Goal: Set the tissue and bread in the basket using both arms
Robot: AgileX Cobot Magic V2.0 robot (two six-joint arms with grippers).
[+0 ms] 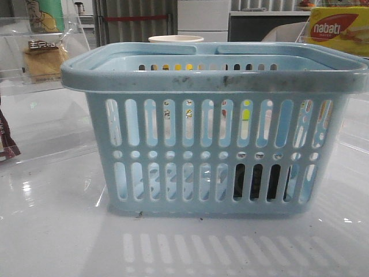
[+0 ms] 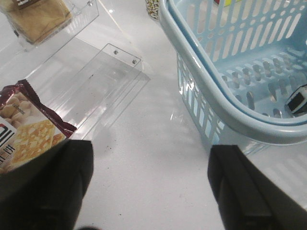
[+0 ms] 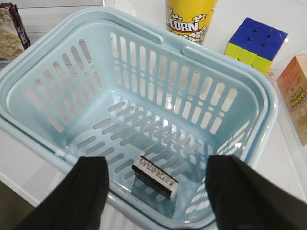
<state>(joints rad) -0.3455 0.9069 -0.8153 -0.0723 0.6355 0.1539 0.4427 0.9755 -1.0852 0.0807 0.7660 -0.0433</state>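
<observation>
My right tool (image 3: pixel 156 191) is hanging right over the basket (image 3: pixel 43 62), fingers spread wide with nothing between them. The tissue (image 3: pixel 156 176) lies on the basket floor, directly below the gap between those fingers, near the wall closest to me. My left tool (image 2: pixel 151 189) is also spread open and empty, over bare white surface (image 2: pixel 148 143) just beside the basket's outer wall. The bread (image 2: pixel 38 19) sits in a clear tray well away from that tool, past a maroon cracker packet (image 2: pixel 29 124). A popcorn cup (image 3: pixel 189 19) and a puzzle cube (image 3: pixel 256 43) stand behind the basket.
</observation>
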